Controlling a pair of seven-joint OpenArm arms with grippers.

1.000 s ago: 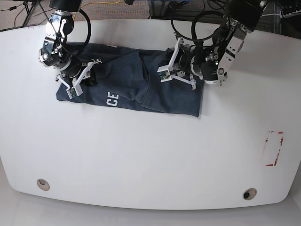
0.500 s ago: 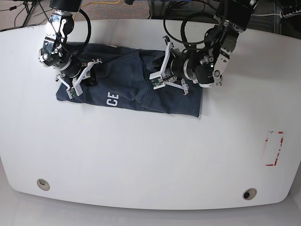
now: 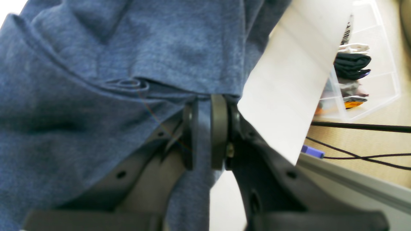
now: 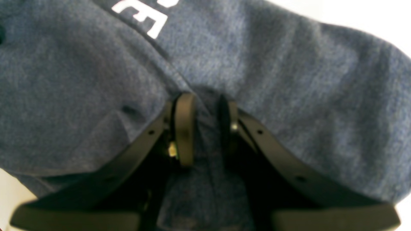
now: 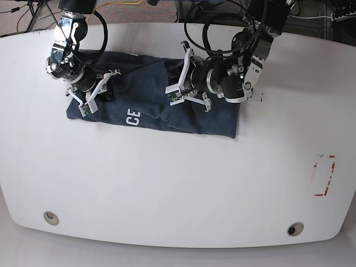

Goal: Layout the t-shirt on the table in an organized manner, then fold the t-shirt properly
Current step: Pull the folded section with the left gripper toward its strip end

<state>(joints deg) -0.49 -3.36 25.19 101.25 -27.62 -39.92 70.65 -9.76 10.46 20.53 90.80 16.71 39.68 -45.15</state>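
Observation:
The dark navy t-shirt (image 5: 150, 105) lies folded into a long band on the far part of the white table (image 5: 167, 183), with white lettering (image 5: 132, 118) showing near its front edge. At the band's left end my right gripper (image 5: 93, 94) is pinched on the cloth; in the right wrist view the right gripper (image 4: 205, 102) has a ridge of t-shirt (image 4: 289, 80) between its pads. Over the band's middle, my left gripper (image 5: 178, 83) is shut on a fold. In the left wrist view the left gripper (image 3: 204, 101) clamps a hem of the t-shirt (image 3: 96, 64).
Two metal grommets (image 5: 50, 217) (image 5: 295, 228) sit near the table's front edge, and a red-outlined rectangle (image 5: 324, 175) marks the right side. Cables hang behind the far edge. A clear bin of clothes (image 3: 359, 64) stands on the floor beyond the table.
My left gripper has travelled leftward over the shirt, from its right end toward its middle, taking the pinched fold along. The right gripper has stayed put.

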